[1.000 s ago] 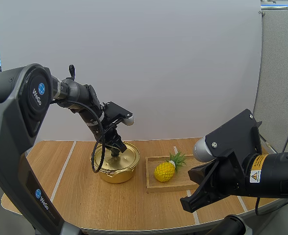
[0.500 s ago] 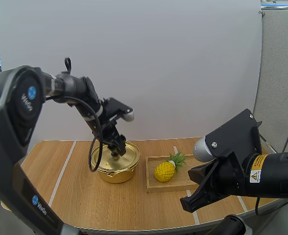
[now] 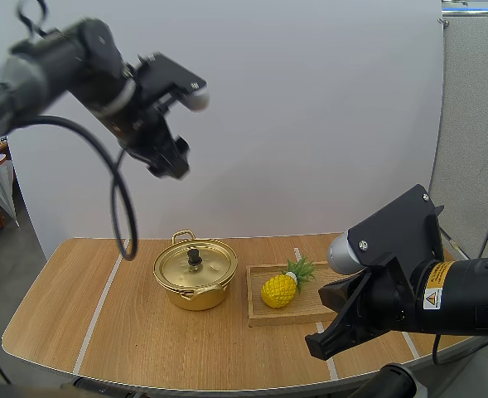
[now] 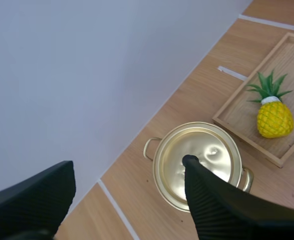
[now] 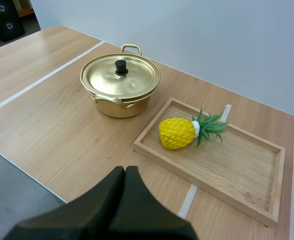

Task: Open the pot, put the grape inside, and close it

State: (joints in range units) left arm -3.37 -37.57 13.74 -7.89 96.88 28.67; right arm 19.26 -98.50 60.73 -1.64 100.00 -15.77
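**Wooden table: pot lidded, fruit on the tray**

A light wooden table [image 3: 128, 332] with pale stripes stands before a plain white wall [image 3: 310, 124]. Left of centre on it sits a round, shiny gold metal pot [image 3: 195, 286] with two loop handles. Its gold lid [image 3: 206, 265] lies flat on the rim, the small black knob [image 3: 194, 256] upright in the middle. Just to the right, near the pot but not touching it, lies a shallow rectangular wooden tray [image 3: 310, 313]. In the tray's left end a yellow pineapple with green leaves [image 3: 279, 290], probably a plastic toy, lies on its side with the leaves pointing to the far right.

Nothing stands between the pot and either arm. The left gripper [image 3: 171, 168] hangs high above the pot and somewhat to its left, angled downward. Its two ribbed black fingers stand wide apart and empty. The right gripper [image 3: 318, 347] sits low at the near right edge of the table, its fingers pressed together into one dark wedge, aimed toward the tray and pot.
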